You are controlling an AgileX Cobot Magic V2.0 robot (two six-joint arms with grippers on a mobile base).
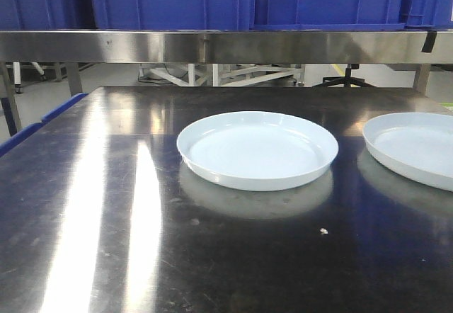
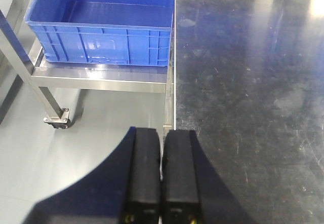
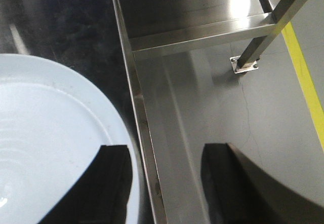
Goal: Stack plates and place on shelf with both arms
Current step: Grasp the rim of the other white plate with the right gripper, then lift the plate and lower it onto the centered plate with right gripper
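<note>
Plates: 2 apart on table point(image 1: 85, 242): center plate point(image 1: 257, 149), right plate point(image 1: 414, 150) at right edge.
L gripper point(image 2: 162, 135): fingers together, empty.
R gripper point(image 3: 167, 153): jaws apart over right plate's rim.
Risk: glossy rim may slip; a nudge could tip it off the edge.

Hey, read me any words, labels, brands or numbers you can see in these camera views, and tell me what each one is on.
None can be read in any view.
Blue crate: a raised panel on its side wall, no letters legible.
Middle plate, right plate, shelf rail: no markings visible.
</note>
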